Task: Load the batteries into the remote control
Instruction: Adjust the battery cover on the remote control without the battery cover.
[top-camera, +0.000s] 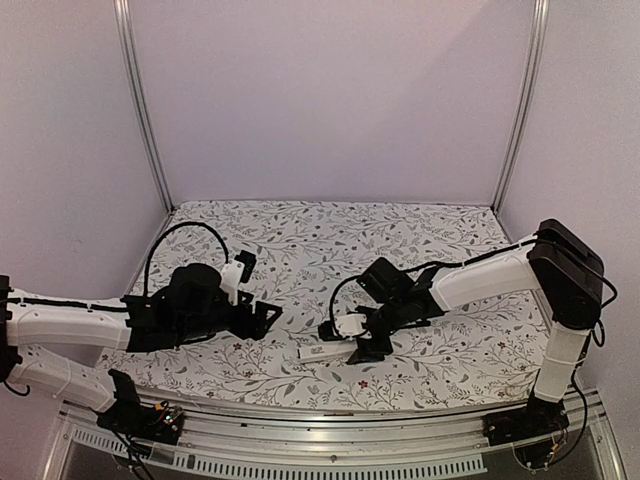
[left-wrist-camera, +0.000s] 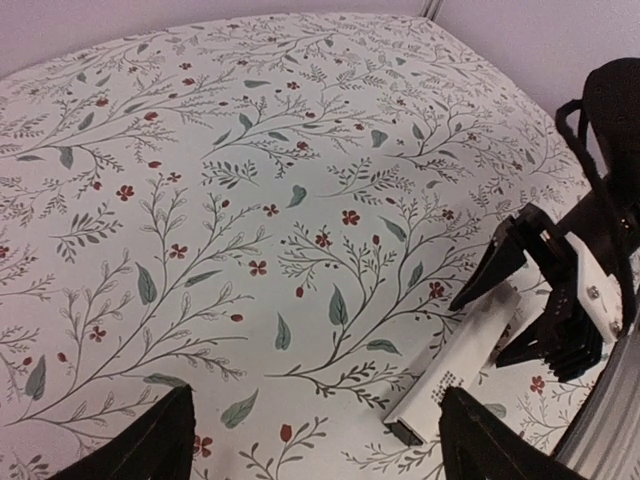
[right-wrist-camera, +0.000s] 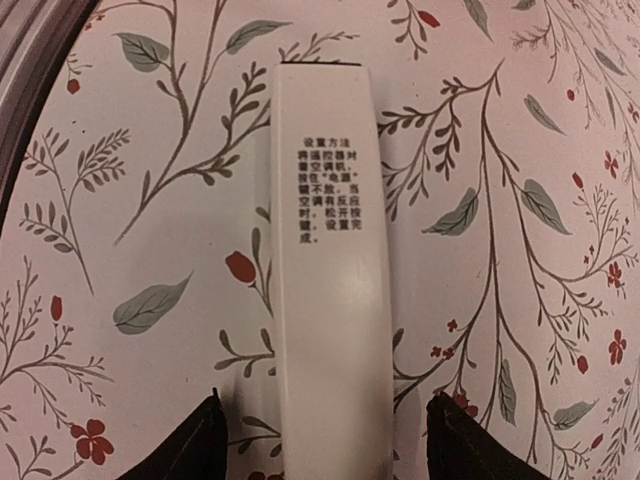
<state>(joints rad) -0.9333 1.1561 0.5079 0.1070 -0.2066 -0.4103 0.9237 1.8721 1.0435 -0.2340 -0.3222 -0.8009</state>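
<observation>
The remote control (top-camera: 322, 352) is a slim white bar lying flat on the flowered cloth, printed side up (right-wrist-camera: 325, 230). My right gripper (top-camera: 366, 346) stands over one end of it, open, with a black finger on each side (right-wrist-camera: 325, 410) and a gap between each finger and the bar. My left gripper (top-camera: 272, 318) is open and empty a short way to the left, facing the remote's other end (left-wrist-camera: 450, 375); its own fingers (left-wrist-camera: 315, 405) stand wide over bare cloth. The right gripper (left-wrist-camera: 495, 325) also shows there, astride the remote. The batteries are out of view.
The flowered cloth (top-camera: 330, 235) covers the whole table. Metal frame posts (top-camera: 145, 110) rise at the back corners before pale walls. An aluminium rail (top-camera: 300, 440) runs along the near edge by the arm bases.
</observation>
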